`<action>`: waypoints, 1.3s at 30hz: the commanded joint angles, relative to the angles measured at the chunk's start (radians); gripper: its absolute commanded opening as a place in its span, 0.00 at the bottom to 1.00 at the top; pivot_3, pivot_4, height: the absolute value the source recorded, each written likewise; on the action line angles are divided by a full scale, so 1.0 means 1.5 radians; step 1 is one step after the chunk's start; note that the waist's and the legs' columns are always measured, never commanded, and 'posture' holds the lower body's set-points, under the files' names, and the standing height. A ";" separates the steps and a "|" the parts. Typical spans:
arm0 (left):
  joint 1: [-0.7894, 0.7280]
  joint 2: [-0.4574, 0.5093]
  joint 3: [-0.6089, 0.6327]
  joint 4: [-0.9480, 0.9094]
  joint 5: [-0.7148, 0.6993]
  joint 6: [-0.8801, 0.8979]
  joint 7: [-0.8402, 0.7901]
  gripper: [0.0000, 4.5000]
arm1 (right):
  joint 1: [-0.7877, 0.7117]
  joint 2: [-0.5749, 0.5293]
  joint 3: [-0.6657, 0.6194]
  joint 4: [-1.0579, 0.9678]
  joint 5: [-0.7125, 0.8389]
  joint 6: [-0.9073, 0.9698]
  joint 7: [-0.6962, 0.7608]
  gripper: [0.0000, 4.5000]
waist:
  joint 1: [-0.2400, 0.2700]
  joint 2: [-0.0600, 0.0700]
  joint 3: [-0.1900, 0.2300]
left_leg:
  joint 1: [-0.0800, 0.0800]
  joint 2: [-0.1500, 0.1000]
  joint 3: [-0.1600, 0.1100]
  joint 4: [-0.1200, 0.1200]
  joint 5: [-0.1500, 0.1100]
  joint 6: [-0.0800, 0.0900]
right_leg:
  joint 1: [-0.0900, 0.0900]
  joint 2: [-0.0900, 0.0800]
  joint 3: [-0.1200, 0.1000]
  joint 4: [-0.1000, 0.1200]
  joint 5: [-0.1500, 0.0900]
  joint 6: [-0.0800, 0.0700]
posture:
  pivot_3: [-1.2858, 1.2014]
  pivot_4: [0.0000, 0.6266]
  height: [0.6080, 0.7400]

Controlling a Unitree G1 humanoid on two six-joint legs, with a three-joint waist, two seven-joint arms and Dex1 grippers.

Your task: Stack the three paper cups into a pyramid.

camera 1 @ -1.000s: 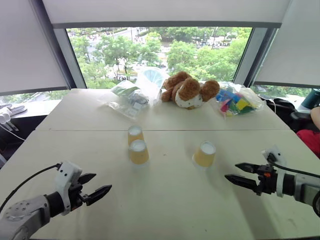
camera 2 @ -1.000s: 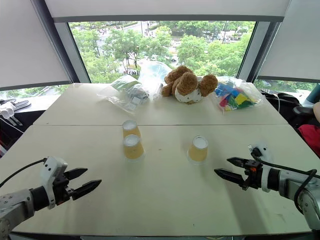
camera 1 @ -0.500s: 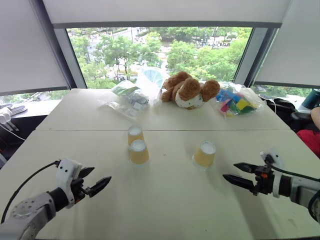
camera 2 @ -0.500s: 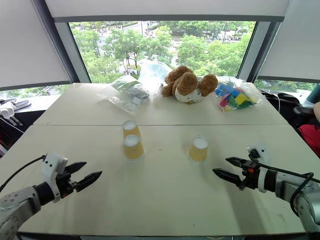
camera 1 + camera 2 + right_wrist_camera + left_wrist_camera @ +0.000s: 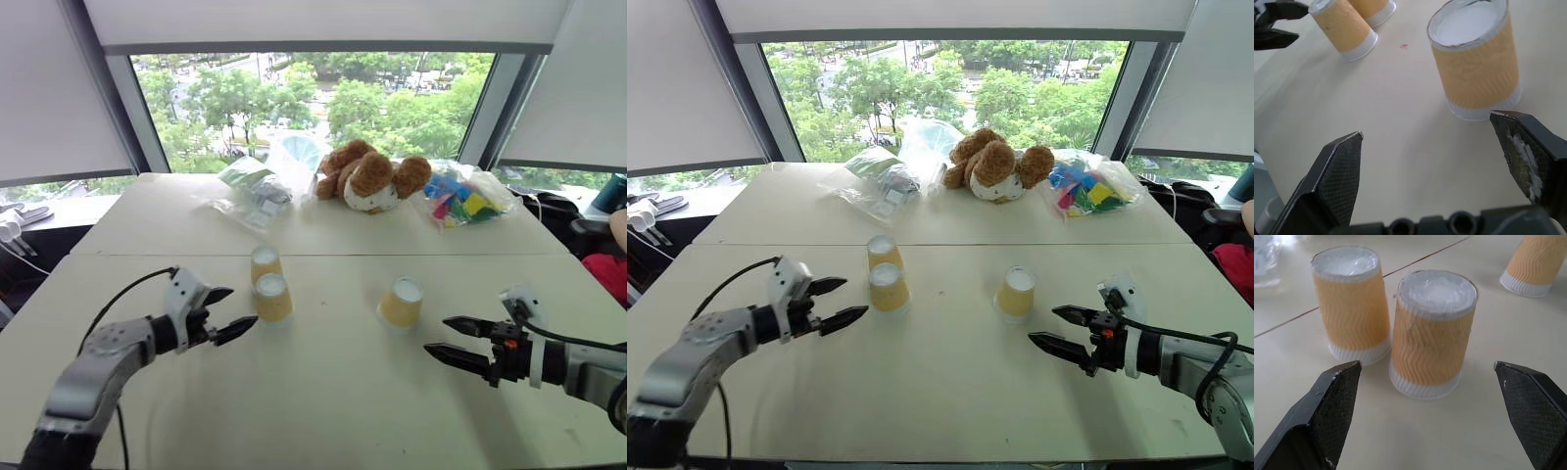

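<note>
Head view: three upturned cups on table [image 5: 323, 392] — near cup [image 5: 273, 297] just in front of far cup [image 5: 265, 262], third cup [image 5: 401, 302] apart, rightward. Left gripper [image 5: 227, 313] agape beside near cup; right gripper [image 5: 454, 340] agape near third.
Left wrist: fingers [image 5: 1332, 406] flanking near cup.
Right wrist: fingers [image 5: 1337, 176] wide, third cup ahead.

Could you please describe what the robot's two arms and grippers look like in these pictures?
Both arms are silver-grey metal with a black cable looping along each. The left gripper and right gripper each have two pointed black fingers with a cross-hatched textured inner face, set on a black wrist beside a white block. The right wrist shows small orange-red details.
</note>
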 commanded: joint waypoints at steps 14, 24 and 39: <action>-0.118 -0.093 -0.063 0.156 0.064 -0.116 -0.057 0.70 | 0.042 0.024 -0.028 -0.064 0.017 -0.015 -0.056 1.00 | 0.000 0.000 0.000 | -0.001 0.000 0.000 0.000 0.000 0.000 | -0.001 0.000 0.000 0.001 0.000 0.000 | 0.52 0.24 1.00; -0.106 -0.127 -0.070 0.033 0.000 -0.033 -0.066 0.46 | 0.037 0.020 -0.027 -0.058 0.030 -0.006 -0.055 1.00 | 0.000 0.000 0.000 | -0.002 0.000 -0.001 0.001 0.000 0.000 | -0.001 0.000 0.000 0.001 0.000 0.000 | 0.52 0.24 1.00; -0.052 -0.165 -0.177 -0.014 0.060 -0.058 -0.058 0.69 | 0.034 0.013 -0.027 -0.079 0.050 0.012 -0.073 1.00 | 0.001 0.000 0.000 | -0.002 0.000 -0.001 0.002 0.000 0.000 | -0.001 0.000 0.000 0.001 0.000 0.000 | 0.52 0.24 1.00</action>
